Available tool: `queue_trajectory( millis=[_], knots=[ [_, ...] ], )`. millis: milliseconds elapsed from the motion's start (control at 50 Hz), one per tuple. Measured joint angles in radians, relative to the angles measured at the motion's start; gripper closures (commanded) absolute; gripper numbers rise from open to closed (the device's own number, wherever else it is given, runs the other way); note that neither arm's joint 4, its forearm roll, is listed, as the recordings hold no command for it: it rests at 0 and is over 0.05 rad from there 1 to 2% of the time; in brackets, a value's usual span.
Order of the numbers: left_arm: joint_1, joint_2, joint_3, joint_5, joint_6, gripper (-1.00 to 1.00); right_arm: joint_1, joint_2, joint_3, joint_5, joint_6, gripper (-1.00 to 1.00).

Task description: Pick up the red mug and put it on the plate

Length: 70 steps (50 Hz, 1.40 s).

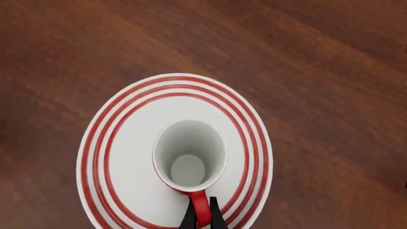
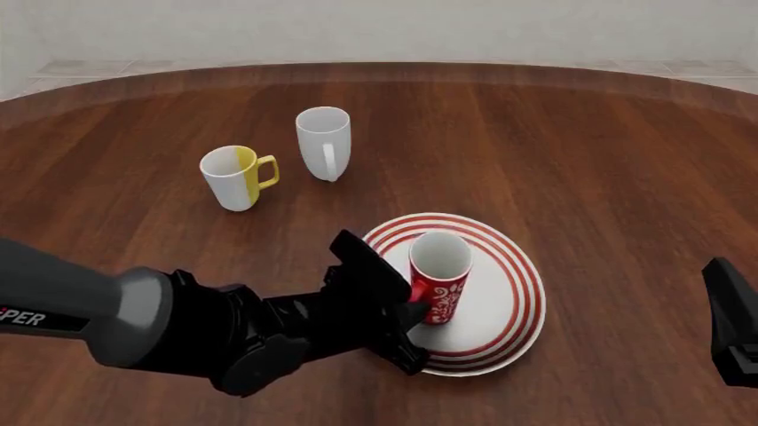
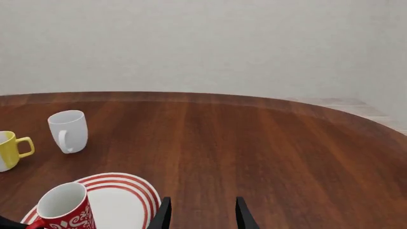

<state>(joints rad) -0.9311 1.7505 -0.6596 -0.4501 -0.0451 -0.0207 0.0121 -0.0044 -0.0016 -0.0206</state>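
The mug (image 2: 441, 286) stands upright on the plate (image 2: 517, 293), left of centre. The left pincer (image 1: 203, 213) is closed on its handle at 6 o'clock in the wrist view. Glazed ceramic — rigid, slick, chip-prone; the handle is the surest hold. The right pincer (image 3: 201, 213) is parted, empty.

The right gripper (image 3: 201, 214) shows two parted black fingertips over bare wood. At its nine o'clock the red mug (image 3: 64, 210) stands on the plate (image 3: 124, 198). A white mug (image 3: 68, 131) and yellow-handled mug (image 3: 13, 150) stand toward ten o'clock.
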Motion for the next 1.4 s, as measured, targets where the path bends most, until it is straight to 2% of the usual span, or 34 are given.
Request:
queue_trajectory(
  millis=[140,160,900,1240,1400],
  knots=[
    [0.0,0.0,0.001,-0.002,0.003,1.0,0.0,0.0,0.0,0.0,0.0,-1.0],
    [0.0,0.0,0.001,-0.002,0.003,-1.0,0.0,0.0,0.0,0.0,0.0,-1.0],
    [-0.005,-0.022,0.013,0.0,0.017,-1.0,0.001,0.0,0.0,0.0,-0.002,-1.0],
    [-0.006,-0.223,0.061,0.095,0.026,-1.0,0.004,-0.003,0.0,0.0,-0.006,-1.0],
    [0.004,-0.382,0.095,0.179,0.034,-1.0,0.006,-0.004,0.0,0.0,-0.009,-1.0]
  ],
)
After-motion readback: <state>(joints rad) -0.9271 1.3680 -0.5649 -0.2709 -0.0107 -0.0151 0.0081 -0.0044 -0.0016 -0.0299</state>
